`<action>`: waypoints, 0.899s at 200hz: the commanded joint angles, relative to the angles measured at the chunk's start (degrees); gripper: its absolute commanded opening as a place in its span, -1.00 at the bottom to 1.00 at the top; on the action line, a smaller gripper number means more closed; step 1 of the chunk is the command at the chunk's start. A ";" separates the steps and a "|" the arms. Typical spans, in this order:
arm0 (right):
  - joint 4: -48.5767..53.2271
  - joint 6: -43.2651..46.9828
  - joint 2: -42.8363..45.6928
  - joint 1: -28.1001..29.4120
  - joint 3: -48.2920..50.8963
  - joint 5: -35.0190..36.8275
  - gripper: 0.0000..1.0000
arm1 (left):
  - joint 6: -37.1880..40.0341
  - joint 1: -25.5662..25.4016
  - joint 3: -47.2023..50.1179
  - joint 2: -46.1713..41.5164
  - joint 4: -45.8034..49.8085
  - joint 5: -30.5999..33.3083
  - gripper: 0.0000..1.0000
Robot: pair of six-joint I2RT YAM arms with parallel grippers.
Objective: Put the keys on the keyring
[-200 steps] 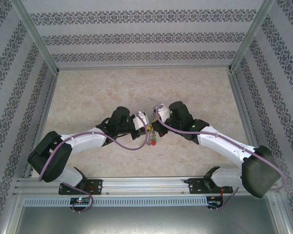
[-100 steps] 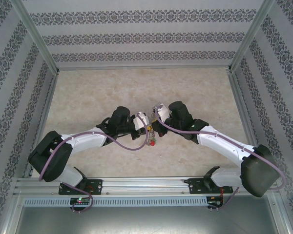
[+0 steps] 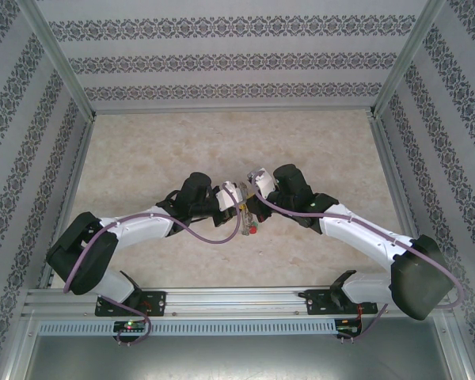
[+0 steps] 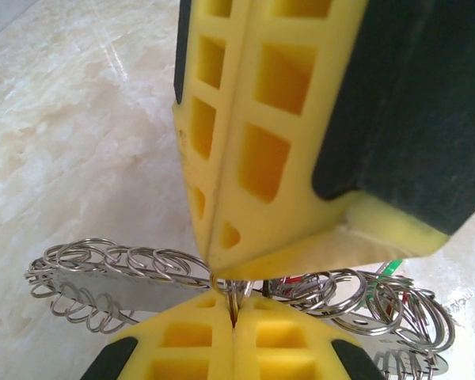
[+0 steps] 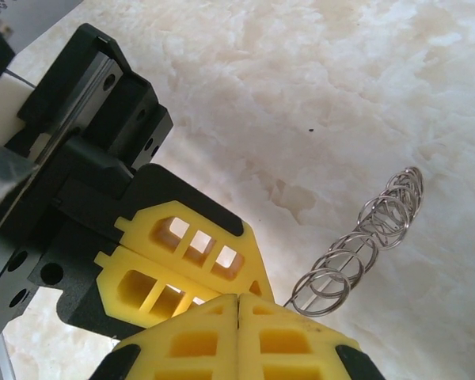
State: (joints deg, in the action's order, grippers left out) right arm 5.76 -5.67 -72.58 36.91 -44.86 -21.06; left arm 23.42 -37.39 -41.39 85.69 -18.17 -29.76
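- My left pincer (image 4: 233, 321) is clenched, its yellow fingertips nipping a small loop of the keyring (image 4: 142, 265)
- The keyring runs sideways across the left wrist view, raised off the marble desk (image 4: 55, 119), caught where the two pincers meet
- The red key (image 3: 253, 229) shows just below that meeting point, near the middle of the desk
- My right pincer (image 5: 237, 305) is clenched too, tips touching the keyring opposite my left; I cannot tell whether it grips it

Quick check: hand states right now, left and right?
Left hand: closed on the keyring.
Right hand: closed, apparently pinching the same keyring.
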 commanded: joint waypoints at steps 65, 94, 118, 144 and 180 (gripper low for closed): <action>0.89 -3.59 -0.09 -2.28 0.05 6.02 -1.00 | -0.49 0.65 0.08 0.78 -2.01 0.32 -1.00; 0.86 -4.07 -0.53 -3.09 0.20 6.09 -1.00 | -0.96 0.64 0.07 1.21 -2.53 -0.36 -1.00; 1.19 -3.84 -0.99 -2.99 0.06 5.46 -1.00 | -1.21 0.63 0.19 1.24 -2.87 -0.29 -1.00; 1.30 -2.98 -0.91 -2.96 0.00 4.09 -1.00 | -1.67 0.64 0.63 0.57 -3.55 0.28 -0.93; 0.19 -0.88 -0.37 -1.34 -1.02 0.03 -1.00 | -1.34 0.63 0.18 0.38 -2.56 -0.39 -0.70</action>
State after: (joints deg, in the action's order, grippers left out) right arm 5.85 -8.58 -72.71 34.76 -44.86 -19.25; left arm 22.11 -37.39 -41.39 86.48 -20.05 -28.77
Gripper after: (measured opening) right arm 0.058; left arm 0.145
